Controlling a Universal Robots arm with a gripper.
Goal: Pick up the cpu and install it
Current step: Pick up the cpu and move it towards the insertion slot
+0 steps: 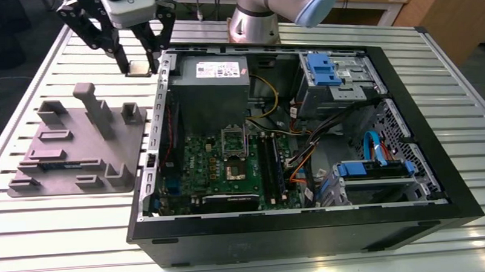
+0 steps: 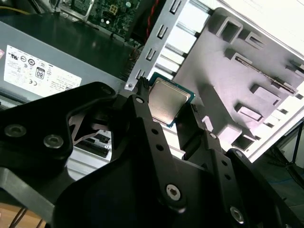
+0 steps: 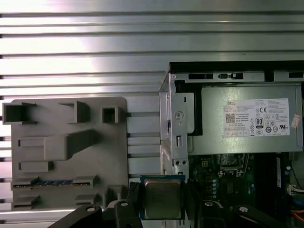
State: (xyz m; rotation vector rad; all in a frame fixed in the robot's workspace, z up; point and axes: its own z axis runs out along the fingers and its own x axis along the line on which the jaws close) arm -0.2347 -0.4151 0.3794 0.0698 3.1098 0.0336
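Note:
The cpu (image 1: 138, 68), a small square chip with a shiny metal top, hangs above the slatted table, just outside the far left corner of the open computer case (image 1: 438, 183) in the exterior view. My gripper (image 1: 139, 70) is shut on it, one black finger on each side. Both wrist views show the cpu (image 2: 167, 99) (image 3: 162, 198) clamped between the fingers (image 2: 142, 111). The motherboard's socket (image 1: 233, 158) lies inside the case, below the power-supply box (image 1: 213, 82), with its cover plate (image 1: 232, 137) swung up.
A gray holder plate (image 1: 73, 148) with several upright pegs and slots lies on the table at the exterior view's left, a memory stick (image 3: 52, 182) lying in it. The case's metal wall (image 1: 158, 133), cables (image 1: 307, 146) and blue drive bays (image 1: 325, 69) surround the motherboard.

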